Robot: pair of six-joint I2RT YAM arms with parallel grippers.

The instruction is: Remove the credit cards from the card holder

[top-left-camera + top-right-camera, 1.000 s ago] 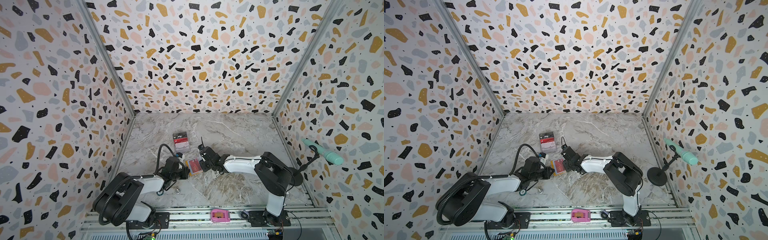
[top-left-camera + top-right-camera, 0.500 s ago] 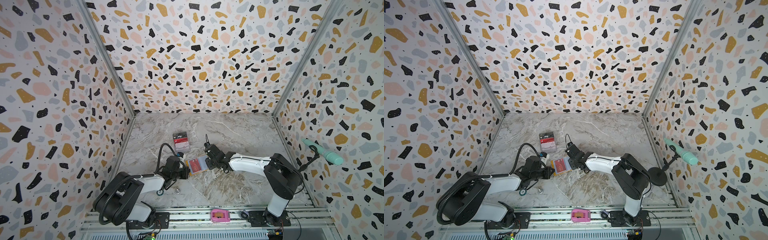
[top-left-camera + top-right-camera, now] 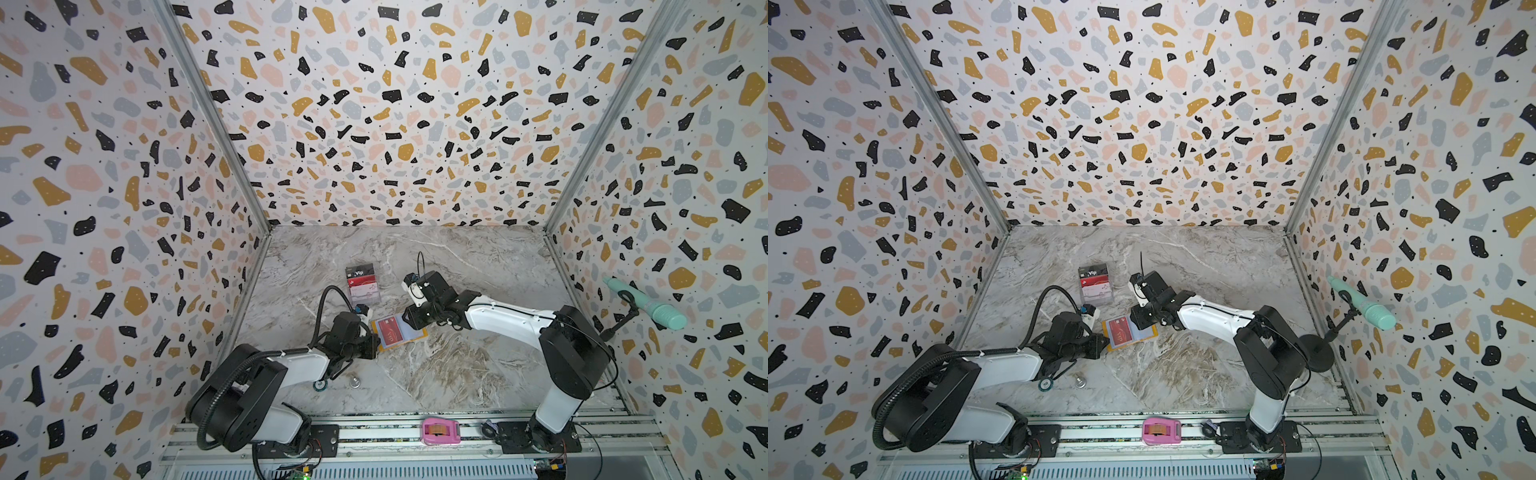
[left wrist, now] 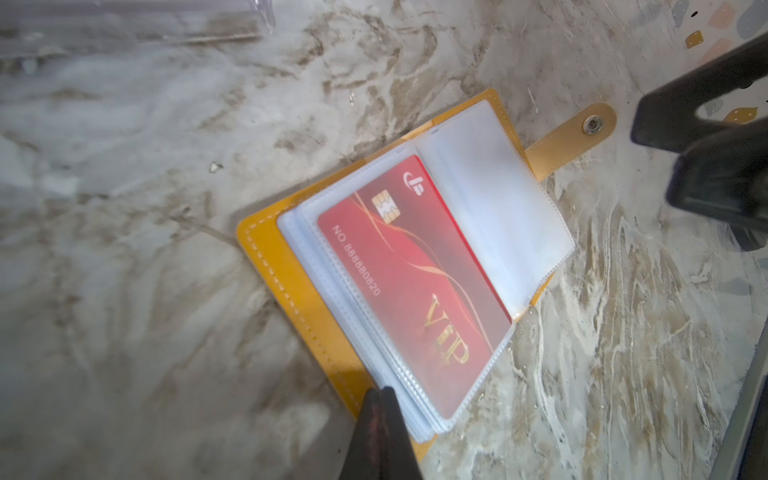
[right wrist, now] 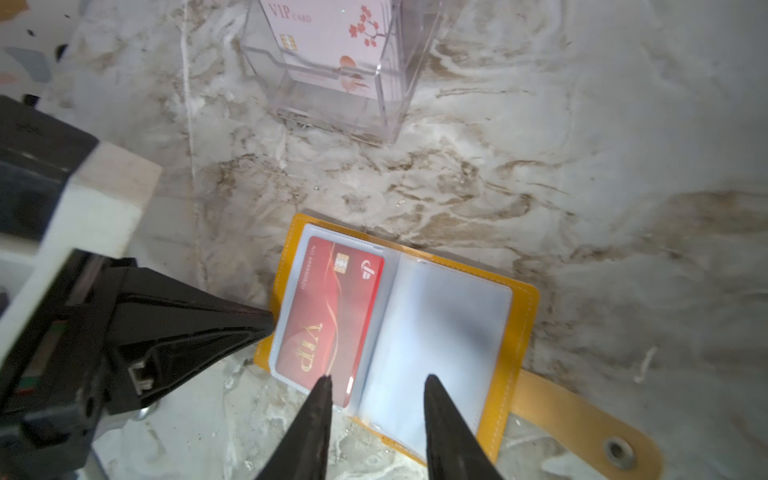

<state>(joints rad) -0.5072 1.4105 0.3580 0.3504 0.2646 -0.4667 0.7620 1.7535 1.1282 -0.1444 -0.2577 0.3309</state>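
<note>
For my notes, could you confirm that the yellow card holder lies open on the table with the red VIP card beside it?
Not quite: the red VIP card sits inside a clear sleeve of the card holder, not beside it, as the left wrist view shows. The holder does lie open on the table.

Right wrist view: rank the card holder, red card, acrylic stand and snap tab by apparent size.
1. card holder
2-3. acrylic stand and red card: unranked, the stand is farther off and cropped by the frame
4. snap tab
</note>
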